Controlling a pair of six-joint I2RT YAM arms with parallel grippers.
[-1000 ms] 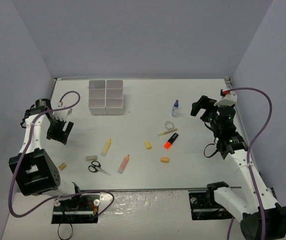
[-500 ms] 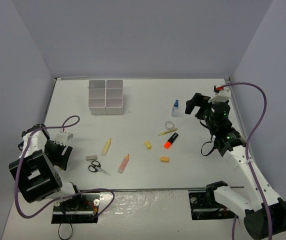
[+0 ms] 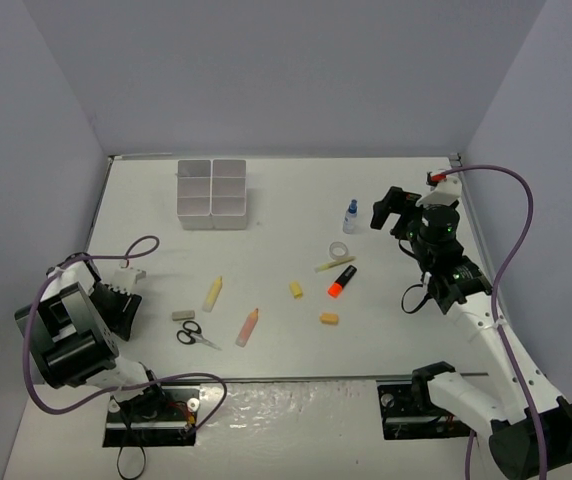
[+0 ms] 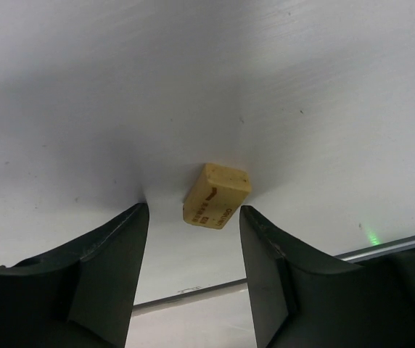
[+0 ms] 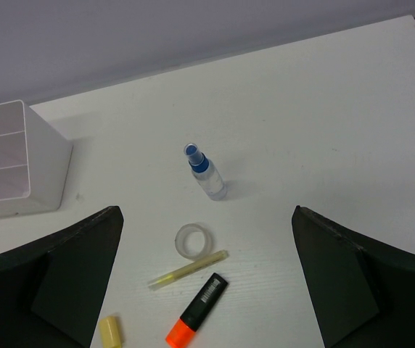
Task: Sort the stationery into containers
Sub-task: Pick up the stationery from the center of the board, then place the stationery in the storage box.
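Note:
The white containers [image 3: 212, 193] stand at the far left, also in the right wrist view [image 5: 11, 159]. My left gripper [image 3: 117, 301] is open and low at the near left; in its wrist view [image 4: 193, 216] a small yellow eraser [image 4: 217, 196] lies just ahead between the fingertips, untouched. My right gripper [image 3: 390, 210] is open and empty, raised beside the blue-capped bottle [image 3: 350, 215]. Its wrist view [image 5: 207, 212] shows the bottle [image 5: 207, 174], tape roll [image 5: 194, 241], yellow pen [image 5: 188, 270] and orange marker [image 5: 197, 310] below it.
On the table lie a yellow marker [image 3: 212, 293], a pale orange marker [image 3: 248, 327], black-handled scissors [image 3: 197, 336], a grey eraser [image 3: 183, 315], a yellow eraser [image 3: 295, 290] and an orange eraser [image 3: 329, 319]. Grey walls enclose the table; its near edge is close behind the left gripper.
My left arm has swung from the mid left down to the near left, over the small eraser. My right gripper shifted slightly left toward the bottle, then held still.

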